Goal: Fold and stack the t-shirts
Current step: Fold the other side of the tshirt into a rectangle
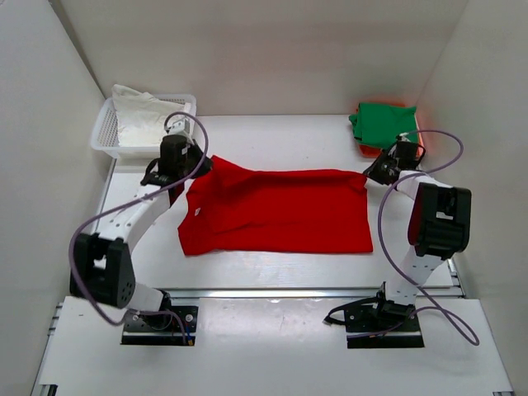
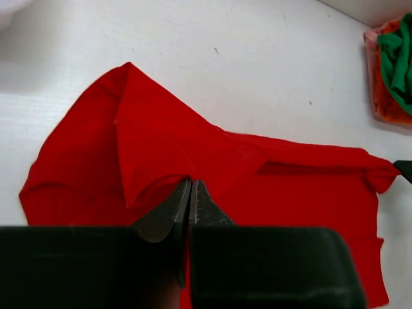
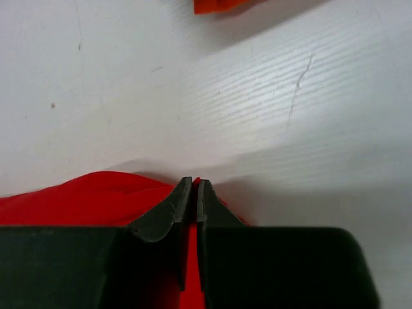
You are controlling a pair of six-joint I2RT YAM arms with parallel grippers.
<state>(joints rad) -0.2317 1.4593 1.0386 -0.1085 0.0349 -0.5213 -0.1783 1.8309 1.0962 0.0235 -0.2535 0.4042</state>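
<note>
1. Left gripper (image 1: 201, 166) (image 2: 191, 183): jaws clenched on the red shirt (image 1: 276, 210) (image 2: 161, 161) at its far left corner. Fabric rises into the pinch in a peaked fold.
2. Right gripper (image 1: 369, 175) (image 3: 194, 182): jaws clenched on the same shirt's far right corner (image 3: 96, 193). Only a thin tip of red shows between the fingers.
3. The far edge of the red shirt runs nearly straight between the two grippers.
4. The rest of the shirt lies spread on the table (image 1: 272, 136), mid-table, wider than deep. Its near edge stops short of the near rail.
5. Left side: a sleeve-like flap is folded over near the left gripper. A small white label (image 1: 198, 213) shows by the left edge. The lower left corner juts slightly outward.
6. Room: bare table lies beyond the far edge, up to the back wall. A narrower bare strip runs along the near edge.
7. Far left corner: a white basket (image 1: 103, 136) holding a white cloth (image 1: 140, 115), just beside the left gripper's wrist.
8. Far right corner: the green shirt (image 1: 384, 120) (image 2: 399, 58) lies folded on the orange shirt (image 1: 367, 151) (image 2: 386, 106) (image 3: 215, 5), near the right gripper and apart from the red shirt.
9. White walls close in the left, right and back sides.
</note>
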